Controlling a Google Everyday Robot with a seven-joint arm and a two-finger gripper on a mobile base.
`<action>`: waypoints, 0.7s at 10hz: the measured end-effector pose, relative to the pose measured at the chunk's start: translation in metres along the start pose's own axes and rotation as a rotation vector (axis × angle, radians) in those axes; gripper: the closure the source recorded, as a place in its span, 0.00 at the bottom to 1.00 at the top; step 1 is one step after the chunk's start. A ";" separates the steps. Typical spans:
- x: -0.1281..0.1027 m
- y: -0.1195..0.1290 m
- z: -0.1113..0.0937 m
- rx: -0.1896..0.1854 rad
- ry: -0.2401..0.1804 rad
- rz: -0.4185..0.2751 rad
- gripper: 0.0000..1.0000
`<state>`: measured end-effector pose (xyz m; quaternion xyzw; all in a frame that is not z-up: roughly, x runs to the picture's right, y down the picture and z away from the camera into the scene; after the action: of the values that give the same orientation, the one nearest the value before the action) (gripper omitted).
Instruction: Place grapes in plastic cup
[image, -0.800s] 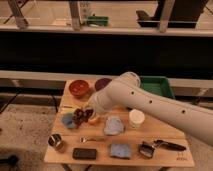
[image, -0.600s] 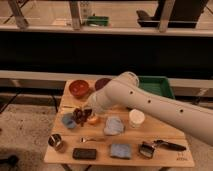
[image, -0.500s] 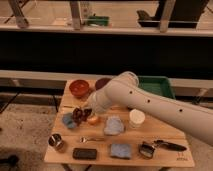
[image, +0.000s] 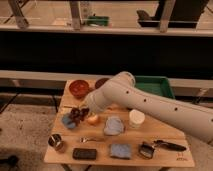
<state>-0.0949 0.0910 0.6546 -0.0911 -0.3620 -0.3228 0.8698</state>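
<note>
The dark maroon grapes (image: 76, 114) are at the left of the wooden table (image: 165, 131), right at the end of my arm. The light-blue plastic cup (image: 66, 121) stands just left of and below them, touching or partly overlapped by the bunch. My gripper (image: 83, 110) reaches in from the right and sits directly over the grapes' right side, mostly hidden by the white wrist. I cannot tell whether the grapes are held, resting on the table, or over the cup's rim.
A yellow-orange fruit (image: 93, 119) lies right of the grapes. A red bowl (image: 79, 88) and a dark bowl (image: 101, 81) are behind, with a green tray (image: 156, 85) at the back right. Also here: white cup (image: 136, 118), blue cloth (image: 114, 125), metal cup (image: 56, 142), blue sponge (image: 120, 150), black block (image: 84, 153), brush (image: 165, 145).
The arm's end and the grapes have edged slightly left toward the blue cup. Nothing else on the table has moved.
</note>
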 end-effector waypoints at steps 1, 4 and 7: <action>0.003 -0.001 -0.003 0.003 -0.001 -0.016 1.00; -0.004 -0.028 0.006 0.011 -0.024 -0.094 1.00; -0.014 -0.061 0.025 0.022 -0.063 -0.169 1.00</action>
<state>-0.1547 0.0602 0.6586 -0.0607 -0.3990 -0.3878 0.8287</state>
